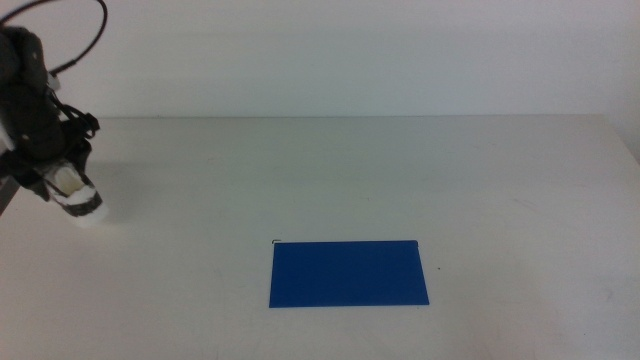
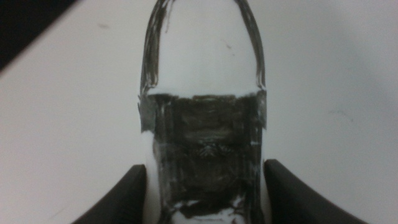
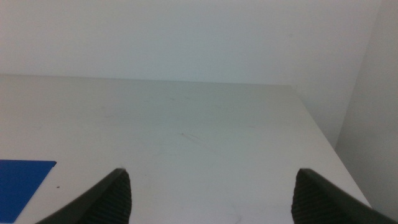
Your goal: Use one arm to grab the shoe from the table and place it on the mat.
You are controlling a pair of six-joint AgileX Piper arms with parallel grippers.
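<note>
Nearest first: flat rectangular deep-blue mat (image 1: 348, 273) lies on the front-centre of the large plain white matte tabletop (image 1: 400, 170), nothing on it. A small dark speck sits on the table just off its right edge.

Right gripper (image 3: 211, 193) hangs above the right part of the table, its two dark jaws spread wide with nothing between them. One corner of the mat (image 3: 22, 186) shows in the right wrist view; beyond it the table edge and a white wall.

Farther back and well to the left, the dark grey-black left arm (image 1: 30, 110) with its black cable loop comes in from the left edge. Left gripper (image 1: 72, 190) points down at the far-left side of the table, well apart from the mat.

Small white sneaker with black-brown mottled patches (image 2: 202, 124) sits between the left gripper's (image 2: 202, 193) jaws in the left wrist view, a jaw close against each flank of its dark rear part, the white toe pointing away from the camera. Looks clamped on it. In the middle view the shoe (image 1: 80, 200) hangs toe-down out of the gripper, its toe at or just above the tabletop; can't tell whether it touches.
</note>
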